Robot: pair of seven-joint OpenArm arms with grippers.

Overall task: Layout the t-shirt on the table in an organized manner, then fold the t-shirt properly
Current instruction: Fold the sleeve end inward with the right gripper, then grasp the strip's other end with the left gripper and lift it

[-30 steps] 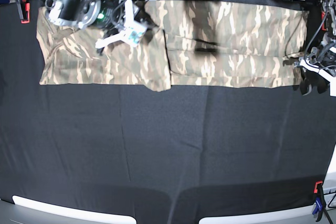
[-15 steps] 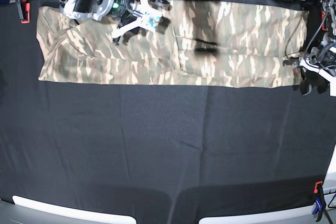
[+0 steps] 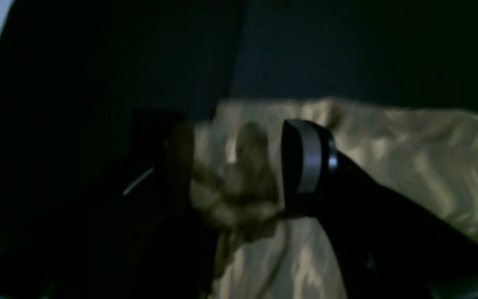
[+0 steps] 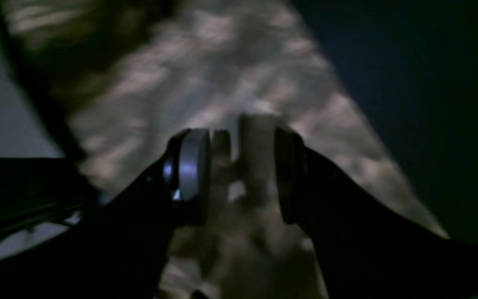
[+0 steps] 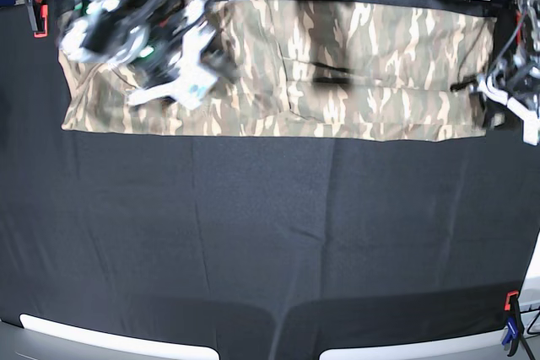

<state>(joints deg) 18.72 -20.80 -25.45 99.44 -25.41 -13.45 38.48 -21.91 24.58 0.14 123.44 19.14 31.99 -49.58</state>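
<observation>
- The t-shirt (image 5: 337, 73), in camouflage print, lies as a long folded band along the far edge of the table (image 5: 270, 233), its long axis running side to side across the base view, from one arm to the other.
- The right gripper (image 5: 198, 69) hovers over the band's end on that view's left; its wrist camera shows the jaws spread apart with cloth lying between and beneath them (blurred, so whether the pads touch the fabric cannot be told), and nothing looks pinched.
- The left gripper (image 3: 230, 166) sits at the opposite end of the band, on the base view's right; its wrist view shows the fingers (image 3: 305, 158) standing wide with a bunched corner of the shirt between them, not clamped.
- Each arm is nearer its own end of the band, so the coming move, judged from this layout, turns on both ends being taken at once: the shirt's length spans the gap between the two grippers, and the near long edge faces the open black cloth of the table.
- The band's near edge looks straight and parallel to the table's front (the far edge runs close to the cables and equipment behind), while the end under the right arm shows diagonal wrinkles.
- A likely risk: one end taken without the other would skew the band off its axis.
</observation>
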